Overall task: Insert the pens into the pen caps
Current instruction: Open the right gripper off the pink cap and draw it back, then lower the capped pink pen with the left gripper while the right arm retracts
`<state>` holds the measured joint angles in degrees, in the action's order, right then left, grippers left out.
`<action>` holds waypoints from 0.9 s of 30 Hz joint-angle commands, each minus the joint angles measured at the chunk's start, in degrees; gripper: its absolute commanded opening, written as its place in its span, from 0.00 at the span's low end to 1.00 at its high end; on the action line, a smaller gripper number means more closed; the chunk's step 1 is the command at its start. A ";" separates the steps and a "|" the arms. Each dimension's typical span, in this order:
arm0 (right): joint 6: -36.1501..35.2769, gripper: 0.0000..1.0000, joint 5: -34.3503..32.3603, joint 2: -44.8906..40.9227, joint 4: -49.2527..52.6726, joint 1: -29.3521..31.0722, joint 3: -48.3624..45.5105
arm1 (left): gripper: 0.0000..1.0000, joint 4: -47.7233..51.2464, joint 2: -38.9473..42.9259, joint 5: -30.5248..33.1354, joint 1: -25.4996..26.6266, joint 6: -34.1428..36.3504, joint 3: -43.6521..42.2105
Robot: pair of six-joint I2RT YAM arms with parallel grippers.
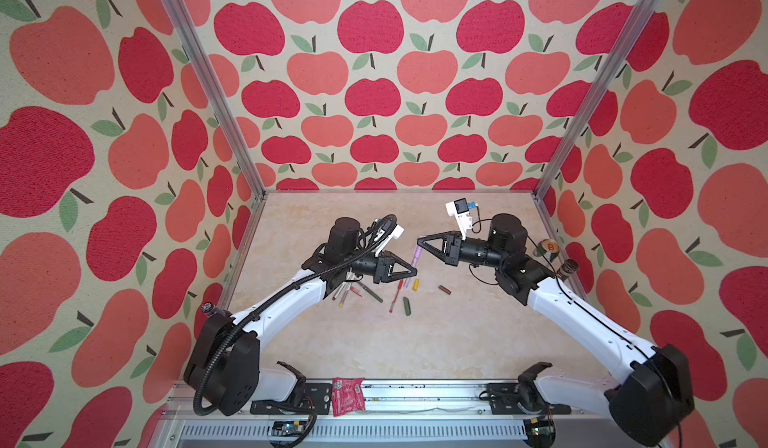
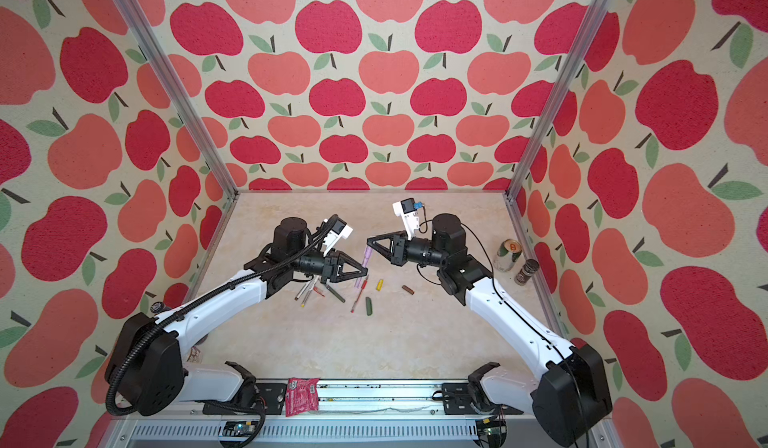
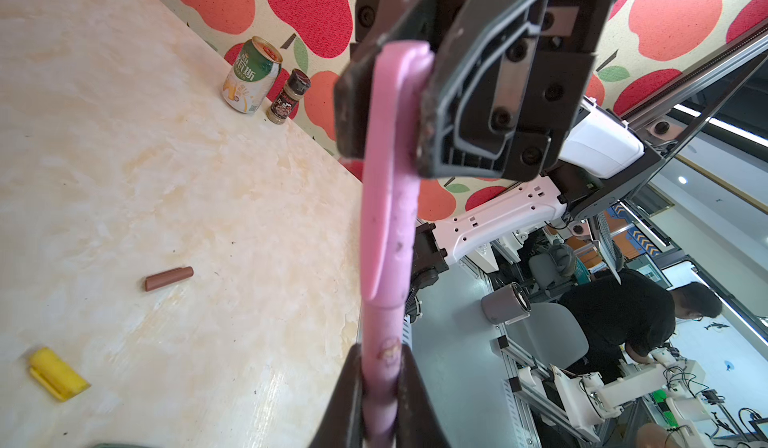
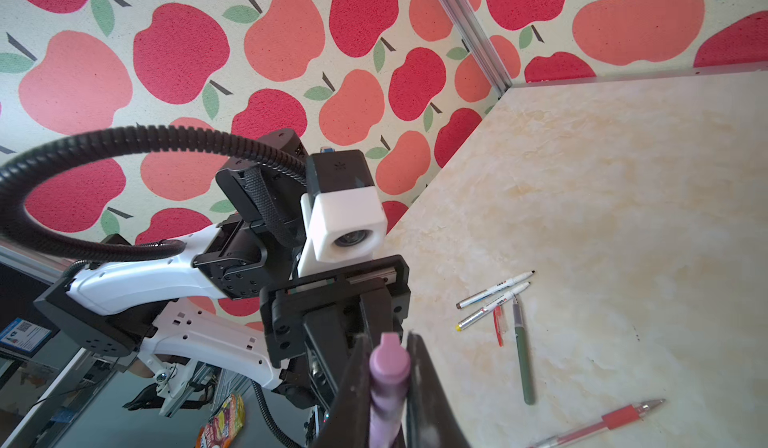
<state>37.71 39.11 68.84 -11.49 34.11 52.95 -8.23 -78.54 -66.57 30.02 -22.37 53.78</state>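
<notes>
Bright, even, diffuse light fills both top views. The arms throw only faint, soft-edged shadows on the marbled tabletop (image 1: 415, 342) beneath the left gripper (image 1: 415, 272) and right gripper (image 1: 419, 240). The wide lens splays the aluminium posts (image 1: 199, 72) outward toward the upper corners. In the left wrist view the lilac-pink pen (image 3: 382, 329) blurs between that gripper's fingers, nearest the lens. The lilac-pink cap (image 3: 390, 176), farther out, is sharper. Beyond it a ceiling light strip (image 3: 719, 124) glares white. The right wrist view smears its own fingers (image 4: 424, 383).

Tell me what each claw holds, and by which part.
Left claw grips the pink pen by its barrel; right claw grips the pink cap by its closed end.
</notes>
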 commanded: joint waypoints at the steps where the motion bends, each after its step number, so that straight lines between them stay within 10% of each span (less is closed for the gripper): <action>1: -2.75 0.01 5.32 0.98 10.63 3.66 -4.88 | 0.02 -9.27 0.48 2.76 -2.38 -0.42 7.12; 6: -3.19 0.07 3.69 -0.30 11.20 3.32 -4.55 | 0.03 -8.43 -0.71 1.62 -2.42 -0.19 7.80; 14: -2.82 0.44 -1.82 -7.75 9.83 -4.30 3.14 | 0.03 2.71 0.00 4.98 -1.81 6.36 -0.06; 27: -9.13 0.54 -21.95 -15.07 29.16 -6.50 5.36 | 0.04 26.68 -9.27 39.62 -2.16 2.98 9.57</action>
<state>31.05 26.06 52.99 7.22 27.94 58.87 10.72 -85.67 -37.26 28.60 -18.74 58.57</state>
